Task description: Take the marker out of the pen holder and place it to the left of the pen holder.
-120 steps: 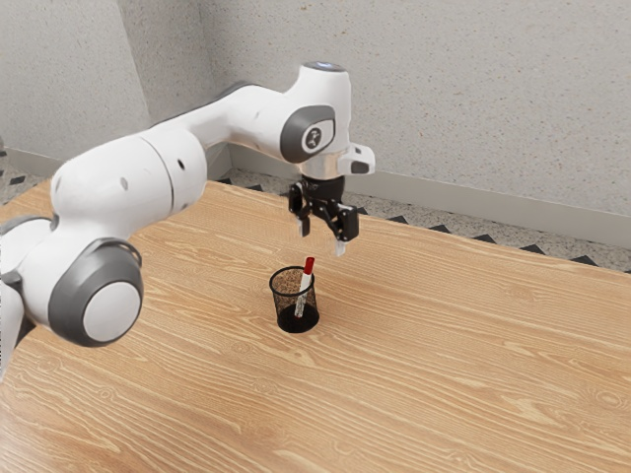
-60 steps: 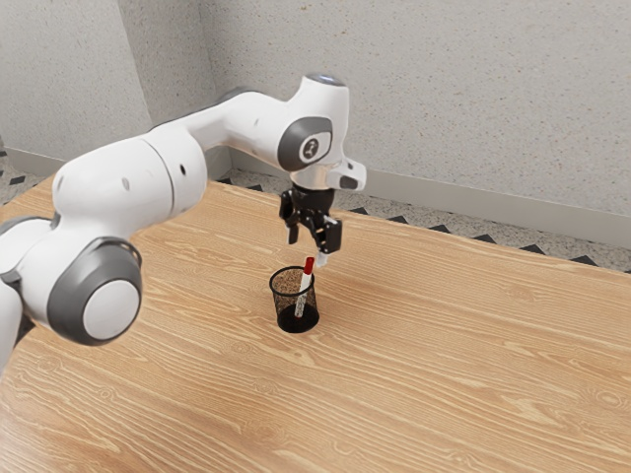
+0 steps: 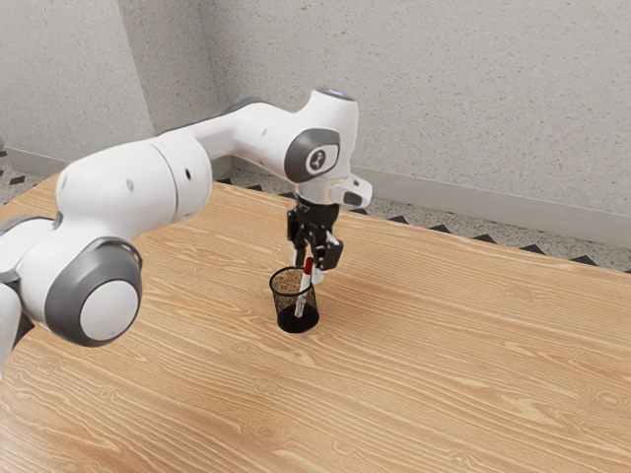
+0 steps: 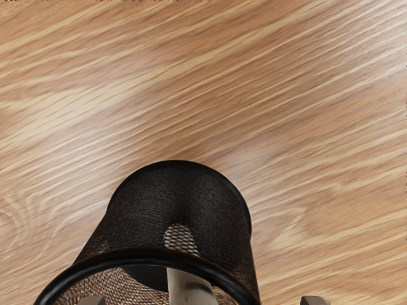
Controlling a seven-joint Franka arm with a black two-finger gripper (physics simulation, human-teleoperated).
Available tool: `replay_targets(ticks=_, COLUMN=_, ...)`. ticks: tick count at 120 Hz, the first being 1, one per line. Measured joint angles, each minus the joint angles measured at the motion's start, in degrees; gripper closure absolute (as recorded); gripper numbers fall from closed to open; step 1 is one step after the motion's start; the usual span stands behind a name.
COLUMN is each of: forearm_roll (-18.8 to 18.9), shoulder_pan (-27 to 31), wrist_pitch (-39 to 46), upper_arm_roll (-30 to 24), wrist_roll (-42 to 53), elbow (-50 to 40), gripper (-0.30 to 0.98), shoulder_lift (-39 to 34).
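My gripper (image 3: 309, 269) points down over the pen holder's rim, open, with the marker's red cap between or just in front of its fingers in the exterior view. The marker (image 3: 303, 290) leans inside the black mesh pen holder (image 3: 283, 307), white body down and red cap above the rim. In the wrist view the pen holder (image 4: 181, 190) lies below the hand, the marker's pale body (image 4: 189, 293) rising from it. The gripper (image 4: 203, 300) has its two tips at that view's lower edge, wide apart on either side of the marker.
The holder stands on a wood-grain table (image 3: 434, 365). A speckled wall (image 3: 473, 108) rises beyond the table's far edge, and the white arm (image 3: 128, 192) reaches in from the exterior view's left.
My hand has come down to the marker's cap, shifting slightly toward the exterior view's left and turning somewhat. Marker and pen holder stay where they were.
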Motion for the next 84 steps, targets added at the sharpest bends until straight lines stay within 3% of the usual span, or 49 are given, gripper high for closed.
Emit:
replay_targets(ticks=18, forearm_roll=0.00, shoulder_pan=-0.02, wrist_pitch=0.07, upper_arm_roll=-0.03, wrist_roll=0.50, elbow=0.09, gripper=0.55, shoulder_lift=-0.01)
replay_targets(ticks=34, forearm_roll=0.07, shoulder_pan=0.04, wrist_pitch=0.10, upper_arm_roll=-0.03, wrist_roll=0.86, elbow=0.12, gripper=0.68, shoulder_lift=-0.14)
replay_targets(ticks=64, forearm_roll=0.91, shoulder_pan=0.30, wrist_pitch=0.00, upper_arm_roll=0.26, wrist_roll=1.32, elbow=0.09, gripper=0.76, shoulder_lift=-3.80)
replay_targets(ticks=84, forearm_roll=1.42, shoulder_pan=0.68, wrist_pitch=-1.80, upper_arm_roll=1.63, wrist_roll=1.43, elbow=-0.28, gripper=0.78, shoulder_lift=-12.83)
